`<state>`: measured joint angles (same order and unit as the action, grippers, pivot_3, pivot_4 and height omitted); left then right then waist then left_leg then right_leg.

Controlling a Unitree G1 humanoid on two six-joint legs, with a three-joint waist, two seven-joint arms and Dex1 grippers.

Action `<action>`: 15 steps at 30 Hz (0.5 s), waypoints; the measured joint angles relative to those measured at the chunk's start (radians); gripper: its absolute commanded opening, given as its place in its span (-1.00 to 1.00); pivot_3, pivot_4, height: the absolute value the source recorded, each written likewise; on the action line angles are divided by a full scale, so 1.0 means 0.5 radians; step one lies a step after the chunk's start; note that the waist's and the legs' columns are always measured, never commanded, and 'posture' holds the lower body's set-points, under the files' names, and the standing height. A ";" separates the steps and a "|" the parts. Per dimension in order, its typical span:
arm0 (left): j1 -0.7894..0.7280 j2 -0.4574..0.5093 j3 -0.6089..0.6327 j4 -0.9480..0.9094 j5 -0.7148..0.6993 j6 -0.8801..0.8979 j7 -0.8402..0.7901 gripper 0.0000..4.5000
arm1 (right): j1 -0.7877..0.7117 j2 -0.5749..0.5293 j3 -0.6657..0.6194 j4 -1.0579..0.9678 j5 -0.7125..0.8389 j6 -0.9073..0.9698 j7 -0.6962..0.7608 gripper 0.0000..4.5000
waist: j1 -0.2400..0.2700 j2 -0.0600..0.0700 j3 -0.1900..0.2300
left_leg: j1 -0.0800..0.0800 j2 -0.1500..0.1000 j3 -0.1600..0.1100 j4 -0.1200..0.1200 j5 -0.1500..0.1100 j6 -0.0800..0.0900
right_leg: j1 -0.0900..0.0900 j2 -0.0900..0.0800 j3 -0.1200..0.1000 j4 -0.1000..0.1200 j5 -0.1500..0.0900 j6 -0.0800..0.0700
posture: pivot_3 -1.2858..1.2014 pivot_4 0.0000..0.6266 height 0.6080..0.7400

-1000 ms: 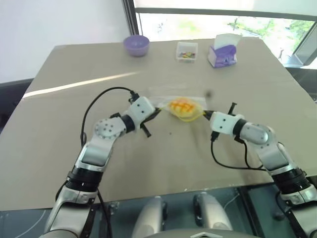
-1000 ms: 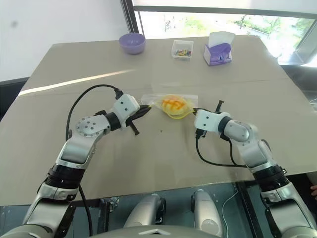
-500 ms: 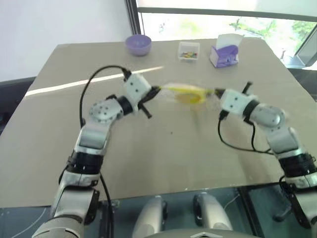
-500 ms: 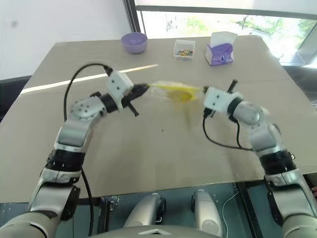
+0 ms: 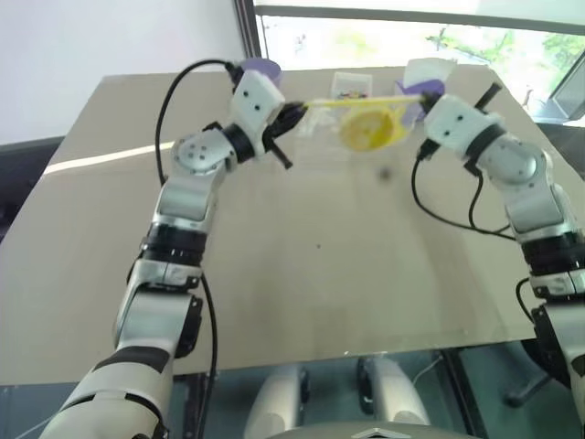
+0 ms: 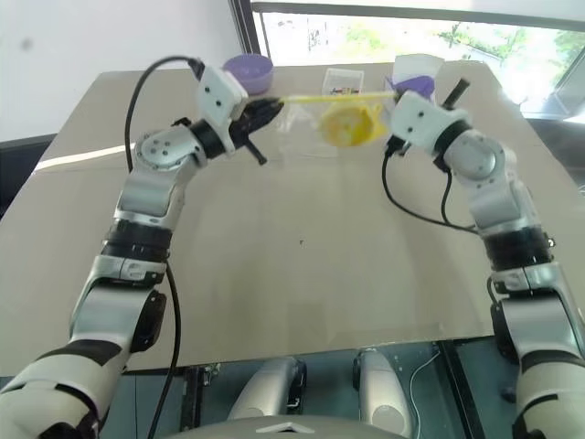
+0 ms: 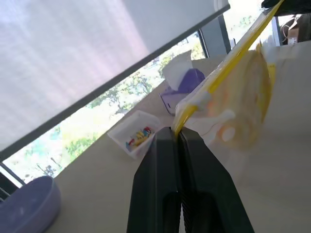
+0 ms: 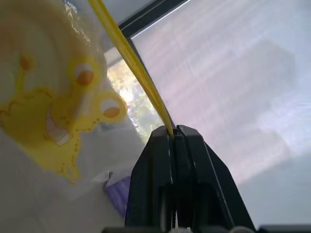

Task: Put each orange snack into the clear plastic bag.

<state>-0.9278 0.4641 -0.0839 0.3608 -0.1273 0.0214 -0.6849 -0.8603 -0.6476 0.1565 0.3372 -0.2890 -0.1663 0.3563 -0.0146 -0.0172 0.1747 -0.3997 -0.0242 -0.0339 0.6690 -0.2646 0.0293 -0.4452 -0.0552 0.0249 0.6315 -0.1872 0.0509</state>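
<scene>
From my end, nearest me is bare table [image 5: 302, 274]. Above its far half I have the clear plastic bag [image 5: 343, 133] held off the surface. The left gripper [image 5: 294, 113] is pinched tight on one end of the yellow seal strip [image 5: 356, 101], and the right gripper [image 5: 422, 108] is pinched on the other. The strip's long axis runs straight between the two sets of fingers, stretched level. The bag hangs below it with the orange snack [image 5: 370, 129] inside, nearer my right gripper than my left. I judge the snack is bagged and any next move turns on keeping that strip level. Beyond sit a purple bowl [image 6: 249, 66], a small clear box [image 6: 345, 80] and a tissue box [image 6: 411, 71]
</scene>
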 measured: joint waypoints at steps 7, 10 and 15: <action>0.293 0.011 -0.097 -0.095 0.013 -0.008 -0.149 -1.00 | 0.438 -0.028 0.023 -0.175 0.144 0.088 0.269 -0.97 | -0.008 0.000 0.000 | -0.004 0.000 0.003 0.001 -0.002 0.003 | -0.002 0.000 0.003 -0.005 0.002 0.003 | 0.03 -0.52 1.00; 0.220 -0.024 -0.092 -0.017 0.017 0.010 -0.094 -1.00 | 0.311 0.000 0.015 -0.088 0.165 0.119 0.230 -0.97 | -0.009 -0.001 0.001 | -0.001 0.000 0.004 0.007 -0.003 0.006 | -0.001 0.001 0.003 0.004 0.002 0.003 | 0.03 -0.52 1.00; -0.112 -0.064 -0.087 0.275 0.104 -0.134 0.087 -1.00 | -0.026 0.044 0.012 0.186 0.076 0.005 -0.035 -0.97 | -0.003 -0.001 0.001 | 0.003 -0.003 0.002 0.011 -0.005 0.008 | -0.001 0.001 0.003 0.015 0.002 0.003 | 0.03 -0.52 1.00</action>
<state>-0.9839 0.4321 -0.1276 0.4981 -0.0753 -0.0453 -0.6417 -0.8733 -0.6255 0.1627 0.4301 -0.2513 -0.1637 0.3387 -0.0159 -0.0178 0.1753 -0.3981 -0.0259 -0.0327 0.6745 -0.2669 0.0335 -0.4455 -0.0546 0.0264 0.6388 -0.1861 0.0524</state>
